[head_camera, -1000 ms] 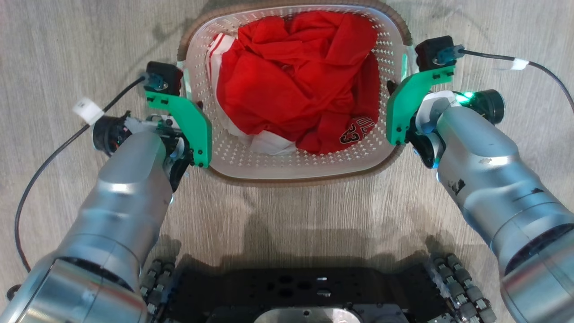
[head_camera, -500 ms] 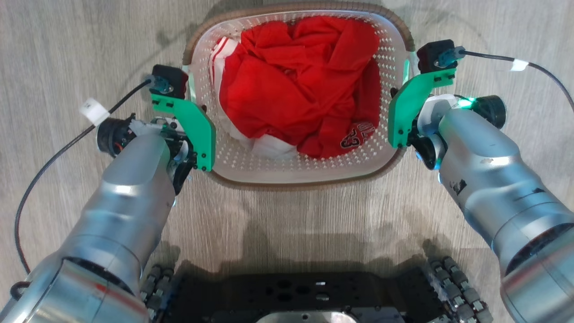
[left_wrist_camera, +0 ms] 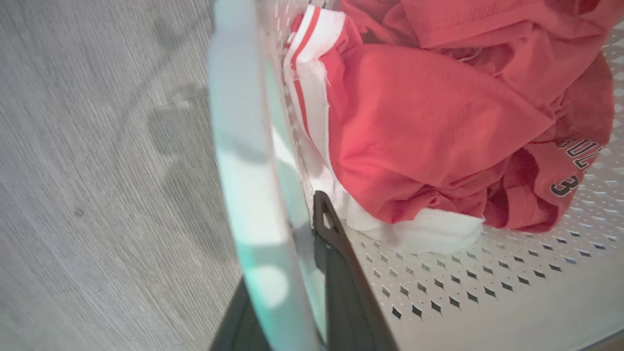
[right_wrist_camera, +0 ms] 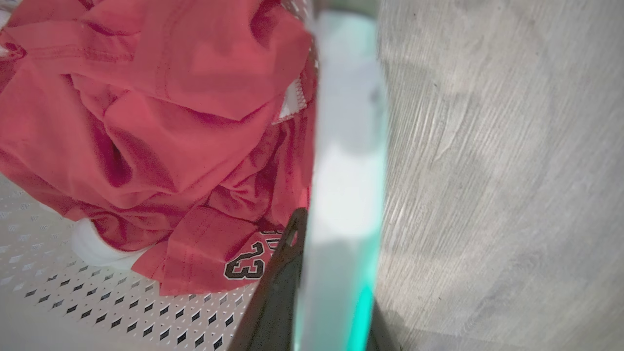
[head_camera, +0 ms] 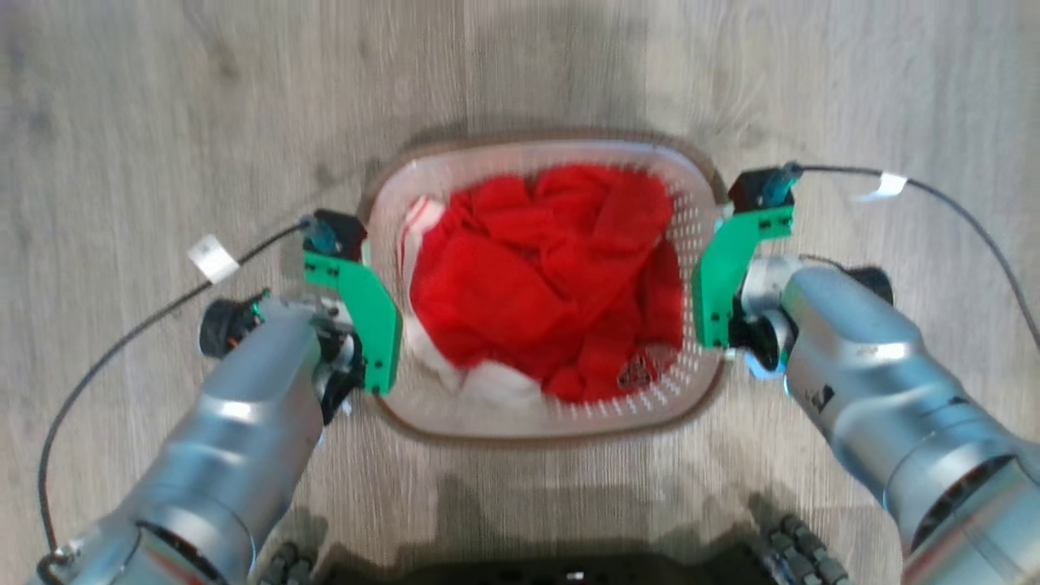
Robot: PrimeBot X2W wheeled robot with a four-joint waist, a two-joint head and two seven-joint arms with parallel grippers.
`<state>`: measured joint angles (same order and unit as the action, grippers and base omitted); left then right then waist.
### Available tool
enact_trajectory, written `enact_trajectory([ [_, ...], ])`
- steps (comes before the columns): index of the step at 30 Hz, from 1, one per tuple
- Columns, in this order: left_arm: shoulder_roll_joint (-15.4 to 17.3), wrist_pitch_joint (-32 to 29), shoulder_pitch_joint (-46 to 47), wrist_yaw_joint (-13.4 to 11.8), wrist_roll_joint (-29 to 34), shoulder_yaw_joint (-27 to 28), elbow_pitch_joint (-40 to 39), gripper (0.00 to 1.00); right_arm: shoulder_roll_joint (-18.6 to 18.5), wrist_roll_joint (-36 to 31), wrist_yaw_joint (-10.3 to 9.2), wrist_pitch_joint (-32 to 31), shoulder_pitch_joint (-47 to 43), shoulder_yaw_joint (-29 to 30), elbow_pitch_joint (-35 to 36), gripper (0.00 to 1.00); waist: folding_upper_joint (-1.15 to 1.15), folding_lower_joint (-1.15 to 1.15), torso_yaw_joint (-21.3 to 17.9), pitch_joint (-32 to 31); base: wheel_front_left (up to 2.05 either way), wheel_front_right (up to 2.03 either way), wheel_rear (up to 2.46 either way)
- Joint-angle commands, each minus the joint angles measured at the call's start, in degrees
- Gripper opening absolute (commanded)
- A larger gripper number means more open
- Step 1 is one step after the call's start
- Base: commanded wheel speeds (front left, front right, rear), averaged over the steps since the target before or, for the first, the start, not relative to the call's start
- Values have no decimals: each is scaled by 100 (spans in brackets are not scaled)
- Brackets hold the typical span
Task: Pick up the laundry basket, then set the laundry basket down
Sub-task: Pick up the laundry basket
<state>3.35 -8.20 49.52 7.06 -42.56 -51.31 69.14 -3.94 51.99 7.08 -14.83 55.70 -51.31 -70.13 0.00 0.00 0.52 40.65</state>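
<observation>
Left tool (left_wrist_camera: 292, 234) and right tool (right_wrist_camera: 336, 234) pinch handles (left_wrist_camera: 243, 195) of the laundry basket (head_camera: 561, 433)

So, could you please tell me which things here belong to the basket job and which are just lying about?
Job: laundry basket, red clothes inside it, left gripper and right gripper, both clamped on it.
Bystanders: wood floor, tagged cables.
</observation>
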Motion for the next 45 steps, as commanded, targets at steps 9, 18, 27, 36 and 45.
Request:
enact_trajectory([
  [9, 224, -788, -754, 43, -613, -697, -396, 0, 106, 451, 41, -703, -879, -399, 323, 0, 0, 0, -60, -1696, 0, 0, 0],
  [18, 401, -1047, -964, 43, -1059, -1181, -520, 0, 106, 854, 41, -1089, -1222, -668, 465, 0, 0, 0, -112, -2759, 0, 0, 0],
  [27, 392, -1097, -1169, 43, -1326, -1566, -472, 0, 106, 1211, 41, -1207, -1515, -889, 574, 0, 0, 0, -12, -3555, 0, 0, 0],
  [36, 346, -1541, -1347, 43, -1652, -1919, -652, 0, 106, 1413, 41, -1279, -1718, -1223, 584, 0, 0, 0, 196, -4212, 0, 0, 0],
  [45, 355, -1717, -1444, 43, -1792, -2071, -717, 0, 106, 1570, 41, -1296, -1723, -1406, 530, 0, 0, 0, 269, -4365, 0, 0, 0],
])
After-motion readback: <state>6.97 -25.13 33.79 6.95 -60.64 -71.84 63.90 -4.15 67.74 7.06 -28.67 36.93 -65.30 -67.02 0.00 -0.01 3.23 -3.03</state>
